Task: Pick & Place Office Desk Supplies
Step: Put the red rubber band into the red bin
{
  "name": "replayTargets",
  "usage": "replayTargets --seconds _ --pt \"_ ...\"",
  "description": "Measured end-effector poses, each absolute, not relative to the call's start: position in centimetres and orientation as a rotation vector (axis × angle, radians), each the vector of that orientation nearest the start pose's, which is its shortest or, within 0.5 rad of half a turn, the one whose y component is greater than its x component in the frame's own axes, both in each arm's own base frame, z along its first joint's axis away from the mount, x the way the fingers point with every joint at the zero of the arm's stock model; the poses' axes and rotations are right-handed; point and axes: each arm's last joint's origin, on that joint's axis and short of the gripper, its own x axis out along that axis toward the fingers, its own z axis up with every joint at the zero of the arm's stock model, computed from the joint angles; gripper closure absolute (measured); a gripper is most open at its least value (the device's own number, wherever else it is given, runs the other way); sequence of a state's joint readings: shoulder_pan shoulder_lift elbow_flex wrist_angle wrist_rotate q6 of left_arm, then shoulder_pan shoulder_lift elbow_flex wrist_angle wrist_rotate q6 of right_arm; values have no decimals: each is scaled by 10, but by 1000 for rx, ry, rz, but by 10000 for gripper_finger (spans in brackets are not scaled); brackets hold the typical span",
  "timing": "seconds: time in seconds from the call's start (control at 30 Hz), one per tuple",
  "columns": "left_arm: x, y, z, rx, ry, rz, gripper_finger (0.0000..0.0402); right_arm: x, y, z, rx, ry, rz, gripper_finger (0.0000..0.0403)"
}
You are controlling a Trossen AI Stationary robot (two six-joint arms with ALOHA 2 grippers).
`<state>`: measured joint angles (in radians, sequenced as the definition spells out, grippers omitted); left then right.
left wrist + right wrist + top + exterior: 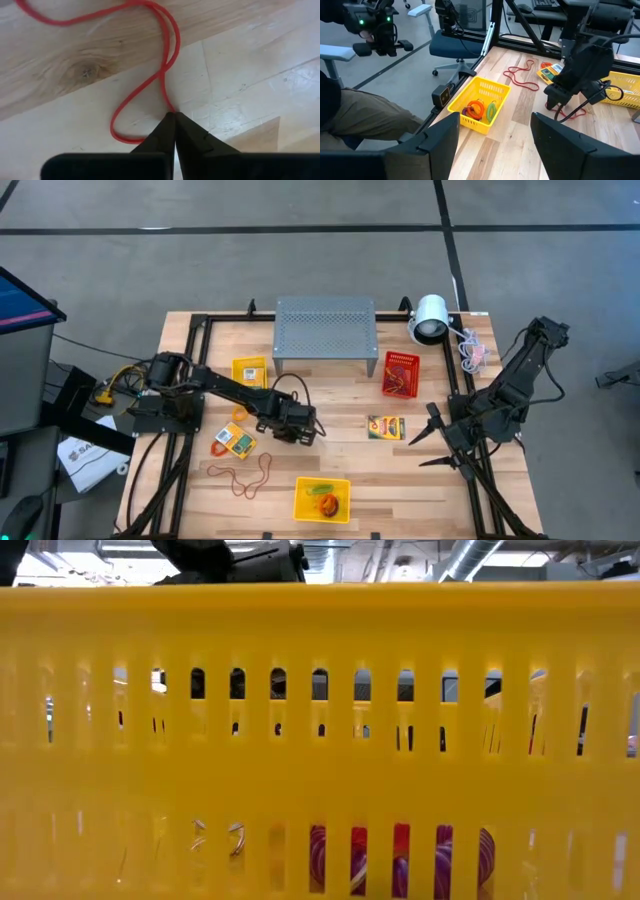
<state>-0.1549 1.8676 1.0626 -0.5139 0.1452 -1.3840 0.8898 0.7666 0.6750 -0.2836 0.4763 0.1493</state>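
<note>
Left gripper down at the middle of the table, clenched on a red rubber band that loops out across the wood. Near it, a crayon box lies beside another red band. The yellow basket at the front edge holds bands. Right gripper hangs released near the right edge, empty, beside a second crayon box.

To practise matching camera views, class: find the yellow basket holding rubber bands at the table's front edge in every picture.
High view: yellow basket at bottom centre, on the table's near edge.
Low view: its slotted wall fills the picture.
Left wrist view: not in it.
Right wrist view: at the centre, near the table's edge.
Shared landmark: the left gripper, shut on a red rubber band.
</note>
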Motion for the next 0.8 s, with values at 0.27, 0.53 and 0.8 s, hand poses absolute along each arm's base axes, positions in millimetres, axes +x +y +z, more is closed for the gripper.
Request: replayTargets --seconds 0.27,0.53,0.8 --pt "334 -42 176 -1164 1030 566 401 115 121 290 -93 323 384 163" --pt "328 -40 222 -1117 778 484 401 115 120 287 -109 342 382 163" --pt "335 -42 249 -1054 563 334 401 126 126 273 -196 394 290 163"
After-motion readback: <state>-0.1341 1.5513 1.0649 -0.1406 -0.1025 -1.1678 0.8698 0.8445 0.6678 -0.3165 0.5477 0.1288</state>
